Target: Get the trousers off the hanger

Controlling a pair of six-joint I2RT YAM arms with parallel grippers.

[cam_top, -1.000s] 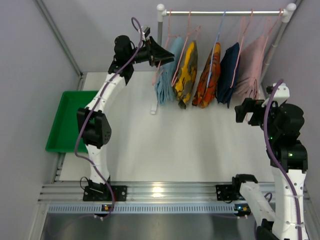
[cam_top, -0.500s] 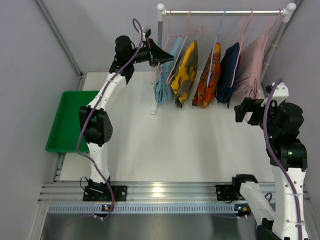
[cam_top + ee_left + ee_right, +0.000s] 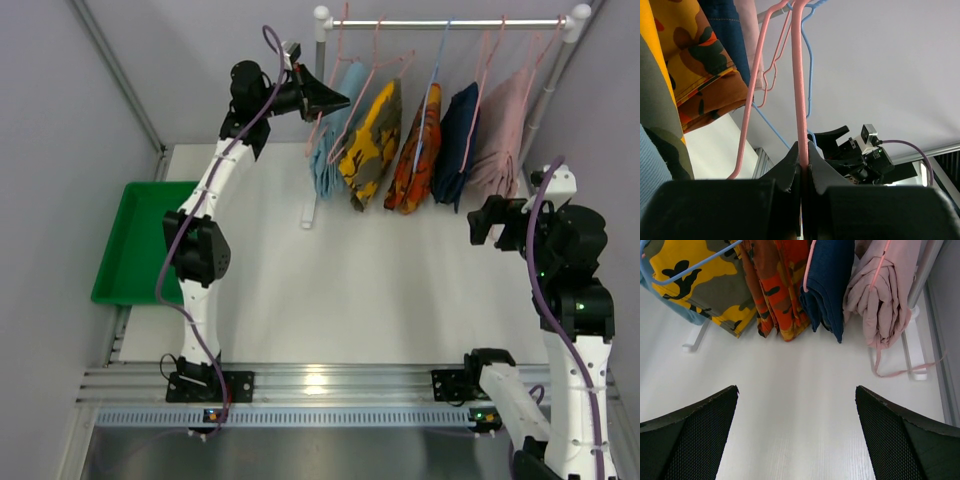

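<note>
A pink hanger wire (image 3: 799,75) is pinched between the fully closed jaws of the left gripper (image 3: 801,152). The light blue trousers (image 3: 325,165) and yellow patterned trousers (image 3: 368,140) are hung at the left of the rail (image 3: 450,23). The right gripper (image 3: 796,390) is held wide open, nothing gripped.

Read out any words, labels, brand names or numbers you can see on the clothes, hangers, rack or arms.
None can be read in any view.
Small coloured marks on the near rail: too small to read.
Yellow patterned trousers and light blue trousers: no label or print showing.
Pink hanger pinched in the left tool: no marking.
</note>
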